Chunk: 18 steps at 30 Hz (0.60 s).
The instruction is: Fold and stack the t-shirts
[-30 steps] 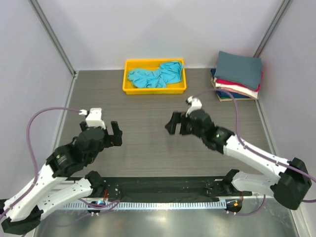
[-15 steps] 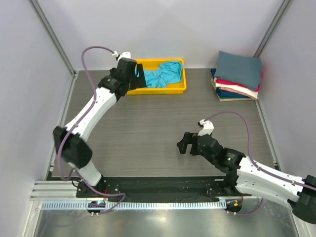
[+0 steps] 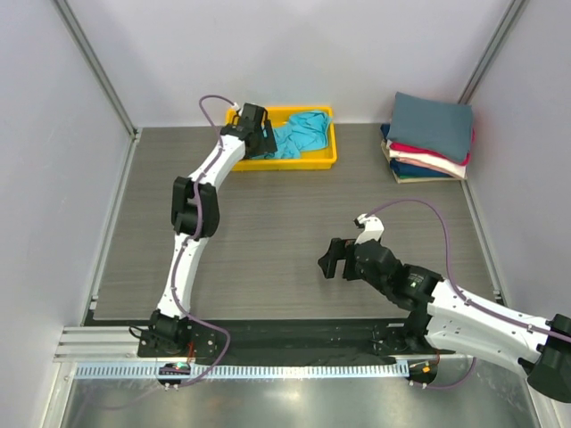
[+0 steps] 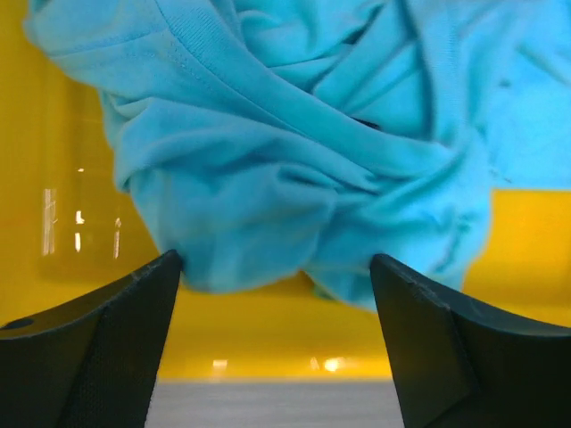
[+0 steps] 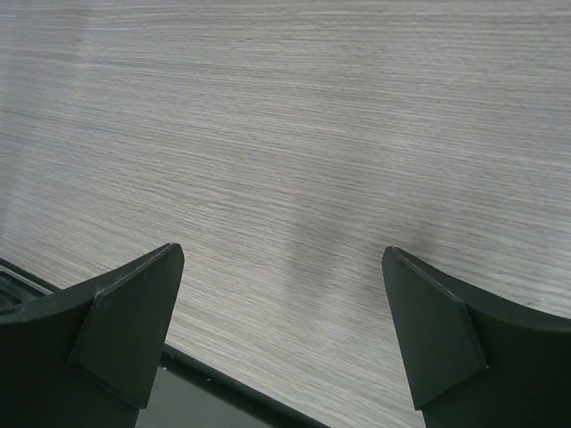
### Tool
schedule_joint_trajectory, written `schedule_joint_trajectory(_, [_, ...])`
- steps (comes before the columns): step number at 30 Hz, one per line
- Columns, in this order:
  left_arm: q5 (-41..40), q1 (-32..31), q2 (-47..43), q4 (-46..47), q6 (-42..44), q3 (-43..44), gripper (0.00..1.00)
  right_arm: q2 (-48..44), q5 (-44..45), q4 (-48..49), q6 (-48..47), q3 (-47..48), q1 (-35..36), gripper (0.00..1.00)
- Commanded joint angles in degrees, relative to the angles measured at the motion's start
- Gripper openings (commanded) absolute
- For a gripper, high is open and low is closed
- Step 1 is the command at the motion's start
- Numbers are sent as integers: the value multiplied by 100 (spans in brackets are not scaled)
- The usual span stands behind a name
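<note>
A crumpled turquoise t-shirt (image 3: 299,134) lies in the yellow tray (image 3: 321,160) at the back of the table; it fills the left wrist view (image 4: 294,152). My left gripper (image 3: 265,141) reaches over the tray's left part, open, its fingertips (image 4: 165,267) at the shirt's near edge with cloth between them, not pinched. A stack of folded t-shirts (image 3: 431,134), slate-grey on top, then red, cream and navy, stands at the back right. My right gripper (image 3: 330,260) is open and empty, low over bare table (image 5: 285,134) near the front.
The yellow tray's near wall (image 4: 268,330) lies between the left fingers. The table's dark front rail (image 5: 223,383) shows under the right gripper. Grey walls and metal posts (image 3: 98,71) close in the table at the back and sides.
My left arm has stretched further right over the tray, bringing its open gripper onto the turquoise shirt. The right arm has barely moved in the last half second.
</note>
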Motion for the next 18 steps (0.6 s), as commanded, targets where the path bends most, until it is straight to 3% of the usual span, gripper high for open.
schedule_joint_trajectory(1, [166, 45, 335, -210, -154, 765, 83, 53, 7, 28, -169, 307, 32, 100])
schedule_joint_trajectory(4, [192, 89, 494, -18, -224, 863, 64, 132, -11, 1, -170, 316, 32, 100])
schedule_joint_trajectory(7, [236, 133, 503, 1, -259, 1003, 24, 106, -63, -34, -82, 290, 32, 100])
schedule_joint_trajectory(8, [236, 142, 494, -43, -277, 1082, 1, 106, -81, -34, -47, 281, 32, 100])
schedule_joint_trajectory(14, [323, 125, -471, -202, -373, 1390, 0, -26, 50, -261, 33, 377, 32, 100])
schedule_joint_trajectory(18, [639, 107, -1683, -193, -417, 1417, 0, -96, 795, -762, 6, 833, 40, 100])
